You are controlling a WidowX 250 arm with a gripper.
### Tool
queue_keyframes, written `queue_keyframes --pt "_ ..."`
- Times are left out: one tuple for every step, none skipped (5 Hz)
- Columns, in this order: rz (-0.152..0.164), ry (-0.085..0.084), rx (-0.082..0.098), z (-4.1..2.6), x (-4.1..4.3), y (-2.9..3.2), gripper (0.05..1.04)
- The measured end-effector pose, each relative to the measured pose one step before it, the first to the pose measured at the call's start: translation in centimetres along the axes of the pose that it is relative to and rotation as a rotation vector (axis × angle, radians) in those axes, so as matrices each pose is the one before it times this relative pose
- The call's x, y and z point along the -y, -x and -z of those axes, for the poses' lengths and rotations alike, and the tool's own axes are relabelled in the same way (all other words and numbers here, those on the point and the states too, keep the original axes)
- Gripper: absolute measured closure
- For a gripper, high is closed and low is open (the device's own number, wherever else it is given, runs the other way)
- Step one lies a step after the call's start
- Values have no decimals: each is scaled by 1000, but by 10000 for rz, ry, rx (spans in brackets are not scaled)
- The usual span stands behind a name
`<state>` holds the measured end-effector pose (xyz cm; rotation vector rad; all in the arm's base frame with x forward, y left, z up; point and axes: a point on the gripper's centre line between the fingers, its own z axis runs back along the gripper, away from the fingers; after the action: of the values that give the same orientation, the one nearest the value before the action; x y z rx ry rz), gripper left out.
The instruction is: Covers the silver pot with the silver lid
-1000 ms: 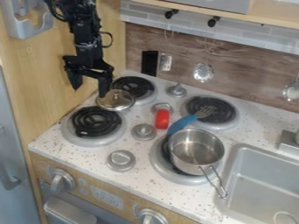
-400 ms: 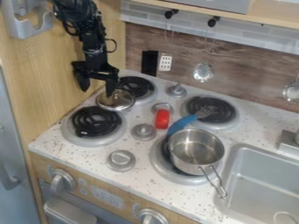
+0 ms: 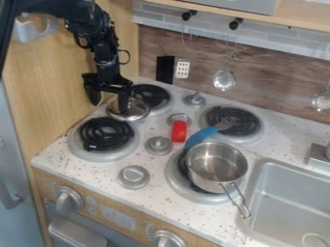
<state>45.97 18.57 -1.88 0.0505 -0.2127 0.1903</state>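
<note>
Downturned tool (image 3: 109, 107), spread wide

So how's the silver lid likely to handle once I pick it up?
The lid looks like a stiff, shallow round, so I'd expect it to keep its shape rather than flex. Its shiny, smooth surface suggests it could slip in a loose grip. It appears to overlap the edge of the back-left burner, so an off-centre push may make it rock or slide.

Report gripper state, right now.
Gripper: open, fingers spread wide, one down at the silver lid; lid not gripped.
</note>
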Motion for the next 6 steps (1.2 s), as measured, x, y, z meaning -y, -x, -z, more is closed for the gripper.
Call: queue_keyframes --pt "92 -165 60 -309 40 -428 84" --pt "-16 -396 -299 -22 -69 366 84" --pt "-102 -19 -95 340 46 458 84" --pt "70 313 94 -106 481 -207 84" --pt "450 -64 277 -1126 1038 -1285 84" --pt "272 7 30 -252 1600 -457 84"
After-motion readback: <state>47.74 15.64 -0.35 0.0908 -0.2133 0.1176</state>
